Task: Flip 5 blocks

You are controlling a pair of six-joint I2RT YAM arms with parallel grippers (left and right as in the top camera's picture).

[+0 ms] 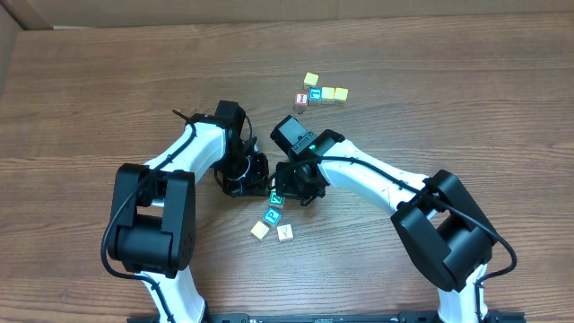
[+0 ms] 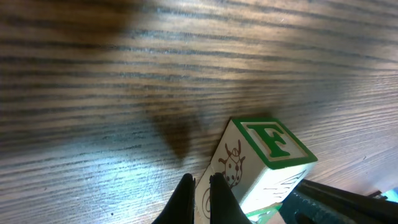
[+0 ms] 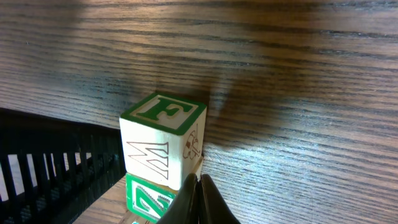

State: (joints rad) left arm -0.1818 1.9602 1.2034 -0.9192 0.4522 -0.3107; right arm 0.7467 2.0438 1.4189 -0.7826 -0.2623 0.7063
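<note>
A whitish block [image 2: 261,162] with a green F on its back and a ladybug on its side sits tilted between the two grippers. In the right wrist view this F block [image 3: 163,137] stands beside a green-faced block [image 3: 146,199]. My left gripper [image 2: 199,190] is shut and empty, its tips against the ladybug side. My right gripper [image 3: 199,186] is shut and empty too, its tips at the block's lower corner. Overhead, the left gripper [image 1: 258,178] and right gripper [image 1: 291,187] meet above the green-faced block [image 1: 277,196]. A blue block [image 1: 273,214], a cream block [image 1: 260,230] and a whitish block [image 1: 285,232] lie just below.
At the back right lies a cluster of cubes: a yellow one [image 1: 311,80], a blue-faced one [image 1: 315,93], a red-faced one [image 1: 301,100] and two yellow ones [image 1: 334,93]. The wooden table [image 1: 90,108] stretches bare to the left and right.
</note>
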